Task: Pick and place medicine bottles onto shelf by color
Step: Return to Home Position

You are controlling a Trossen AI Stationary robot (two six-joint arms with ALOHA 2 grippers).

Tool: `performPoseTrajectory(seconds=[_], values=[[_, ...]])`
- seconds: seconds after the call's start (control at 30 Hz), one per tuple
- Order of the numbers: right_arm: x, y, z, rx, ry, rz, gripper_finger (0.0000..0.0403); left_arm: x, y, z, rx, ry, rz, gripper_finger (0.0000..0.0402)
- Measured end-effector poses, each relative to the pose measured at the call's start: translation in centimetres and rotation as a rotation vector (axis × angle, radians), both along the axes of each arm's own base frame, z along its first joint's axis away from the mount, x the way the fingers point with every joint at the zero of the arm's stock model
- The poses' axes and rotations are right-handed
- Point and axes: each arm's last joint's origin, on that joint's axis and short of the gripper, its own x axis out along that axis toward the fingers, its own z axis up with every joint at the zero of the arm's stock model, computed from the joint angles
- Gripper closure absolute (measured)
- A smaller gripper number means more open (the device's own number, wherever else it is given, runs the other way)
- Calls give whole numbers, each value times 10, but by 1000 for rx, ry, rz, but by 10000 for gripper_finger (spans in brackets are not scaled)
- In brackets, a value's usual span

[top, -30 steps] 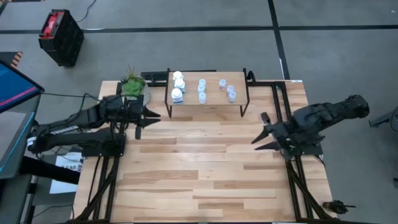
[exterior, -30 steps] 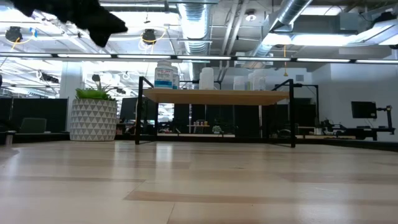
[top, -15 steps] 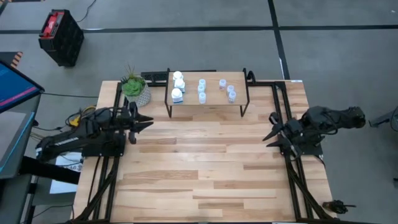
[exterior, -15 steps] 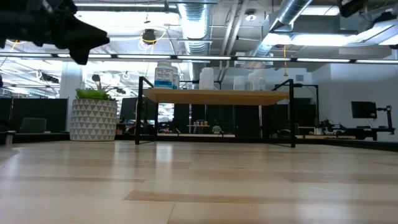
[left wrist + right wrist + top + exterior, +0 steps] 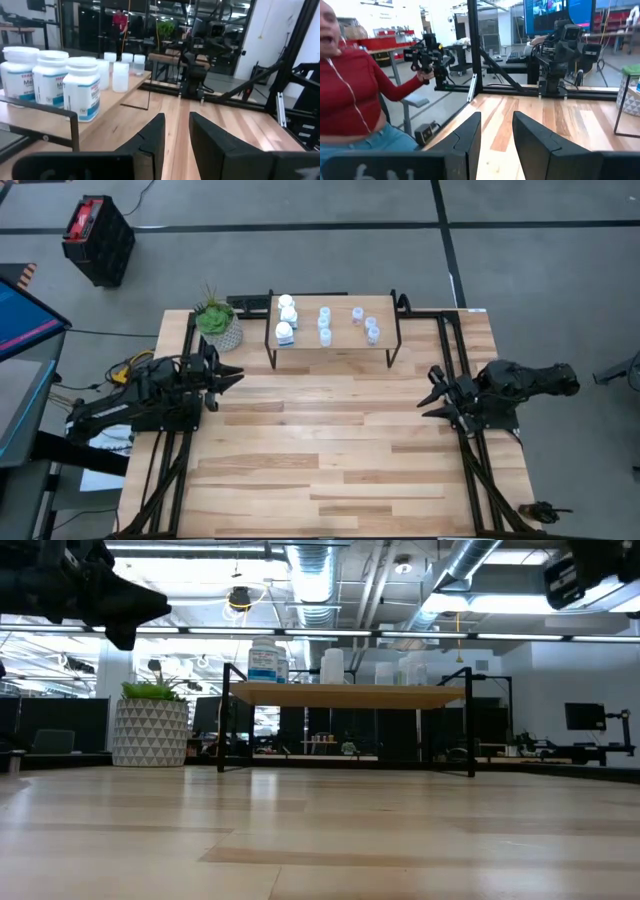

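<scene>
Wood-plank tabletop (image 5: 330, 450) bears a light-wood shelf (image 5: 345, 337) with white and translucent medicine bottles (image 5: 286, 332); left gripper (image 5: 233, 375) and right gripper (image 5: 431, 392) sit aside, fingers apart.

Wood-plank counter (image 5: 320, 442), mostly bare. Small light-wood shelf (image 5: 345, 340) on black legs stands at the counter's far edge, mid-width. On the shelf: three white bottles (image 5: 286, 318) in a row at its left end, six small translucent bottles (image 5: 324, 323) toward the middle and right. Plant pot (image 5: 224, 332) sits on the counter near the shelf's left end.
</scene>
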Motion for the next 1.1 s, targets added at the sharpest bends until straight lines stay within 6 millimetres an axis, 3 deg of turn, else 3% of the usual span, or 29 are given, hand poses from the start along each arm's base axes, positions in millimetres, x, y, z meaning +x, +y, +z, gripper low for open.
performPoseTrajectory(seconds=[0.27, 0.53, 0.77, 1.1], values=[[4, 1, -38, -34, 3, -2, 267, 6, 2, -23, -40, 36, 6, 327], [4, 1, -41, -62, 22, -6, 267, 9, 3, -33, -47, 17, -17, 327], [15, 2, -68, -82, -34, -16, 267, 10, 2, -33, -31, 12, -44, 327], [18, -2, -73, -125, -7, -112, 267, 10, 2, -33, -40, 14, -41, 327]])
